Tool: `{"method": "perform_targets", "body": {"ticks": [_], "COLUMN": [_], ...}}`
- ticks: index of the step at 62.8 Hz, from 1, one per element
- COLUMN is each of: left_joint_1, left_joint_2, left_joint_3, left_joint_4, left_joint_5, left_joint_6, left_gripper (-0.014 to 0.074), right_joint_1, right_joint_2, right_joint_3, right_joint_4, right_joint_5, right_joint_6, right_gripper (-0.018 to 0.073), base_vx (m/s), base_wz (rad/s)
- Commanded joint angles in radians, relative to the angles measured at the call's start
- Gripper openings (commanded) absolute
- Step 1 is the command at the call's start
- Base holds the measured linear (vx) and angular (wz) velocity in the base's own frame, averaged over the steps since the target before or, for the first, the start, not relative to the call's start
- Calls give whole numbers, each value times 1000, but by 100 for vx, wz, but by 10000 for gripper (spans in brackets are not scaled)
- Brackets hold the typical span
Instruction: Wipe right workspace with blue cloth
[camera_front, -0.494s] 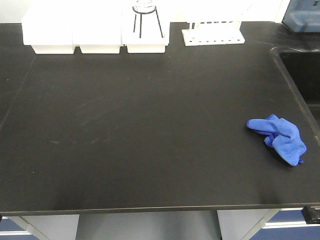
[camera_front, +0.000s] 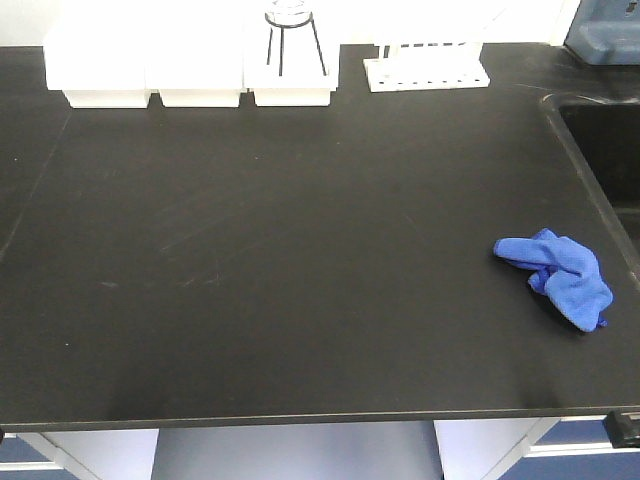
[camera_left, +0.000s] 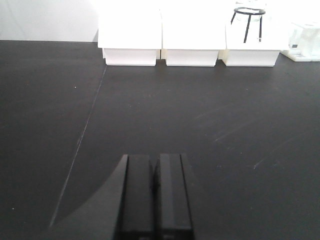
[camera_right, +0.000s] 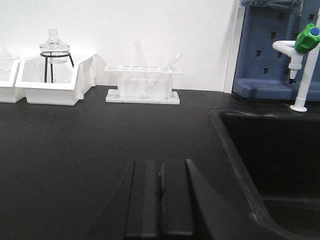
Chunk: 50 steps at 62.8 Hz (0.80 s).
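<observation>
Wide black worktop (camera_front: 300, 250), and by my read no wiping has begun. The sink (camera_front: 600, 140) sits at the right edge. The cloth (camera_front: 558, 277) lies crumpled near that edge, toward the front, with nothing on it. Left tool (camera_left: 155, 165) is pressed together and empty, and the right tool (camera_right: 160, 170) is the same. Both steps are left: grab the cloth, then wipe.

A crumpled blue cloth (camera_front: 560, 275) lies on the right side of a black countertop (camera_front: 300, 250), just beside the raised edge of a dark sink (camera_front: 603, 140). Along the back edge stand three white bins (camera_front: 190, 62), the rightmost holding a wire stand (camera_front: 288, 18), and to their right a white test-tube rack (camera_front: 428, 68).
</observation>
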Motion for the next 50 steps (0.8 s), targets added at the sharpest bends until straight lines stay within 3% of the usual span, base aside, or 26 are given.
{"method": "perform_targets", "body": {"ticks": [1, 25, 39, 44, 50], "left_joint_1": [-7, -7, -7, -7, -7], "left_joint_2": [-16, -16, -16, -16, -16], "left_joint_3": [30, 30, 30, 30, 30], "left_joint_4": [1, 1, 1, 1, 1], "left_joint_5": [-79, -79, -79, -79, -79], "left_joint_6": [-8, -8, -8, -8, -8], "left_gripper": [-6, -6, -6, -6, -6], "right_joint_1": [-7, -7, -7, -7, -7], "right_joint_2": [-5, -5, -5, 0, 69], "right_joint_3": [20, 18, -20, -101, -287], "right_joint_4": [0, 0, 38, 66, 97], "right_joint_5": [-84, -116, -480, -428, -205], "right_joint_6": [-7, -13, 19, 19, 1], "right_gripper": [-8, -8, -8, -8, -8], "base_vx": [0, 0, 0, 0, 0], "base_wz": [0, 0, 0, 0, 0]}}
